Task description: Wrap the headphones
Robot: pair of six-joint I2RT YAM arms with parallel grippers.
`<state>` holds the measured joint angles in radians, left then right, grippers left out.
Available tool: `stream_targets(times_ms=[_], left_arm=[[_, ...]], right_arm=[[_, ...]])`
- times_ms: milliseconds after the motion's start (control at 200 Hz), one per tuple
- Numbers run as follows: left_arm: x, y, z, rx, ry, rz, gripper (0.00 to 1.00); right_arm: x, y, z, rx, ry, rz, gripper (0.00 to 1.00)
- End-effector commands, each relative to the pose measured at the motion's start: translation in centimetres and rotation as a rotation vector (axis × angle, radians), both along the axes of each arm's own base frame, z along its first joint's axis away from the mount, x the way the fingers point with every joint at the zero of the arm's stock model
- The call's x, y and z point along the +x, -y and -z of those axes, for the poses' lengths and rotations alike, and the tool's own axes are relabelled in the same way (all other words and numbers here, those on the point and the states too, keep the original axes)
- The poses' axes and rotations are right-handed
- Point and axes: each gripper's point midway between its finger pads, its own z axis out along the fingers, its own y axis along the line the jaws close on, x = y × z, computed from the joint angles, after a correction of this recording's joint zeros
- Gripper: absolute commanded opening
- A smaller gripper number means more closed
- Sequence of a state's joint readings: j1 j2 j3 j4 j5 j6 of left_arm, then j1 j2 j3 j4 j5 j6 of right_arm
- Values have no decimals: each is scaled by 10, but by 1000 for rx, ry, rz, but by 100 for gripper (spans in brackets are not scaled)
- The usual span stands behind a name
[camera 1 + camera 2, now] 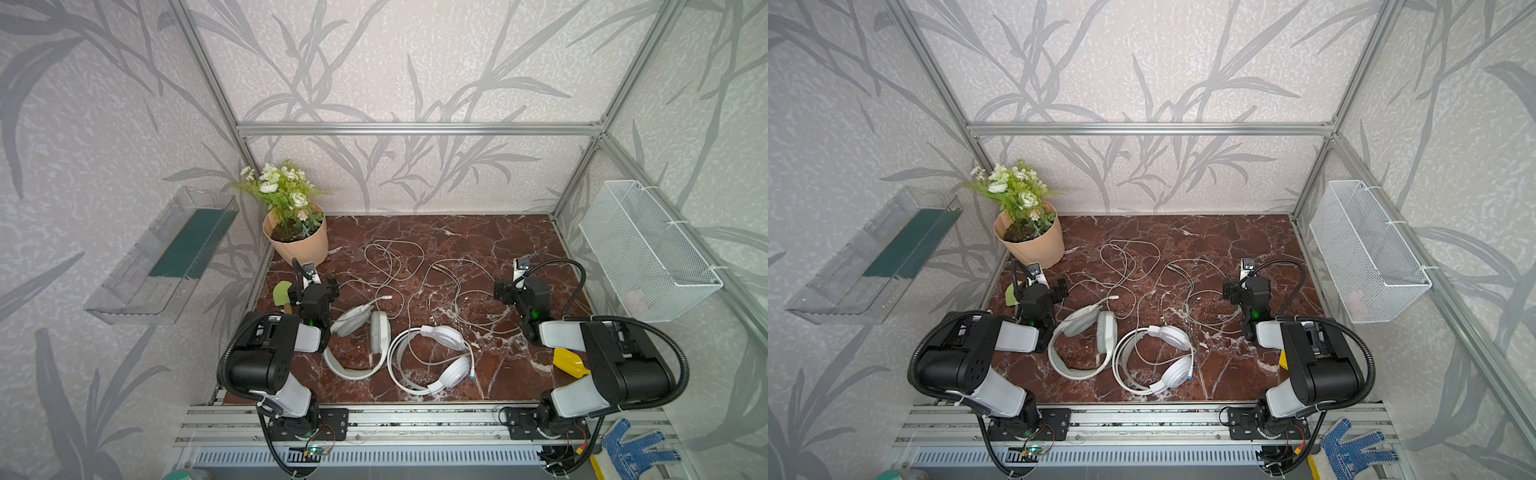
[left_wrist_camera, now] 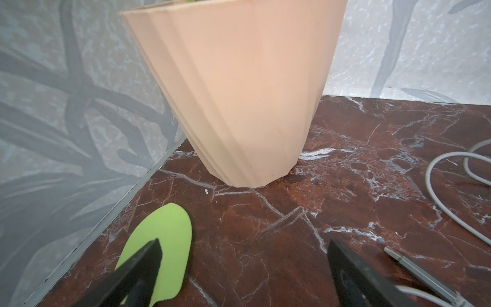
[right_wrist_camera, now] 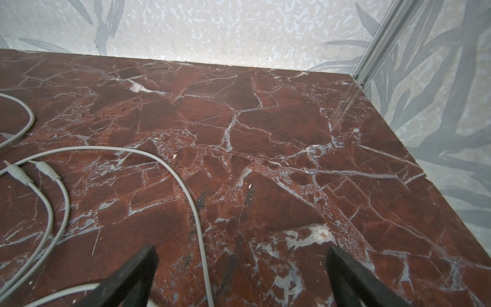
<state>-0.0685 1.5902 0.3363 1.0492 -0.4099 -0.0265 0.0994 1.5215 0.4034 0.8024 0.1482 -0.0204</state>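
Jaws of left gripper (image 2: 244,243) and right gripper (image 3: 241,248) spread, empty; headphones (image 1: 380,332) on table (image 1: 478,232) between them.

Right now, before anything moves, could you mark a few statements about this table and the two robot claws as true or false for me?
1. The left gripper and right gripper are both open and empty. True.
2. The greyish-white headset and glossy white headset lie side by side on the table. True.
3. The cables are bundled tightly. False: they sprawl in loose loops across the table.
4. The flower pot stands beside the right gripper. False: it stands in the far corner by the left gripper.
5. A wire basket hangs on the wall on the right gripper's side. True.
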Motion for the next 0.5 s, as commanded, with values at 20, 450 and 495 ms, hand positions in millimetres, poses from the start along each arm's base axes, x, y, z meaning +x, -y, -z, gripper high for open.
stream_targets(times_ms=[20, 450, 495], left_arm=[[3, -2, -4, -6, 11, -8, 99], [-9, -24, -84, 10, 52, -238, 99], [-12, -25, -113, -34, 130, -242, 99]], right_arm=[[3, -3, -4, -6, 18, -9, 99], [-17, 20, -123, 204, 147, 196, 99], [-21, 17, -145, 283, 170, 195, 99]])
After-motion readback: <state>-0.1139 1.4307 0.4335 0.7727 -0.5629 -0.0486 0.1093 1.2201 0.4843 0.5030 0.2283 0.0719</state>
